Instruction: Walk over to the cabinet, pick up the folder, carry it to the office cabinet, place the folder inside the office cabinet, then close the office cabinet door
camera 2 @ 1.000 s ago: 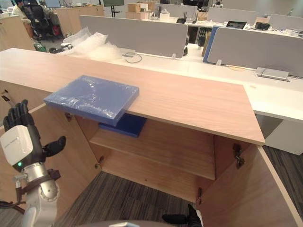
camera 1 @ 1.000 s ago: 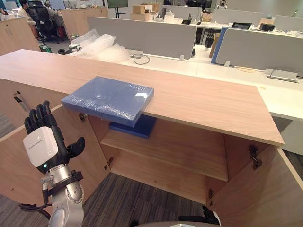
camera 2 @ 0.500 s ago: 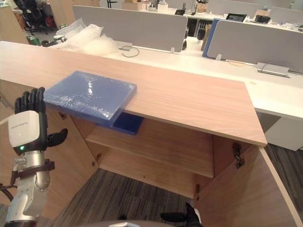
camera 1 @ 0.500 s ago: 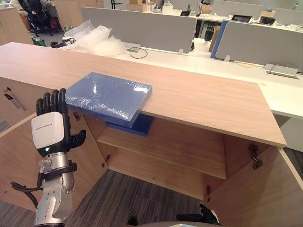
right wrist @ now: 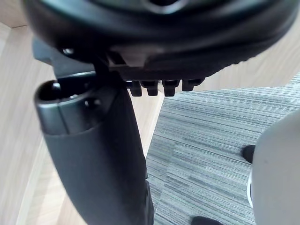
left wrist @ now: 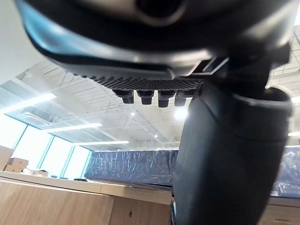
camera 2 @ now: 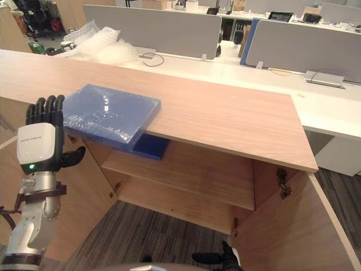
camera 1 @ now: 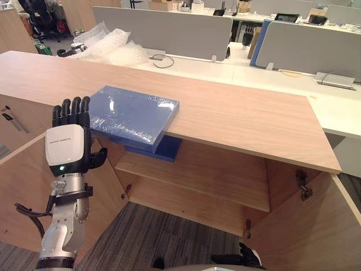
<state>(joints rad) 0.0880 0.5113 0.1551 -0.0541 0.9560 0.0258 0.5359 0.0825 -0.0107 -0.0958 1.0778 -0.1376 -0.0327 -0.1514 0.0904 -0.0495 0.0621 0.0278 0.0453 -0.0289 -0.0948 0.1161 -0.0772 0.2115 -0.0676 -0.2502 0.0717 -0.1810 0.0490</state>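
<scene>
The left hand (camera 1: 69, 148) has moved sideways in the last second beside the open left door (camera 1: 22, 192) toward the folder (camera 1: 135, 113), at about its height, so I judge the pick-up is only starting. Its fingers are straight and spread upward, the palm turned to the folder's edge, holding nothing; contact I cannot confirm. The folder lies flat on the cabinet top (camera 1: 242, 121), its near corner overhanging the open cabinet, above a second blue item (camera 1: 169, 149) on the shelf. The right hand (right wrist: 103, 154) hangs low, fingers relaxed, empty.
</scene>
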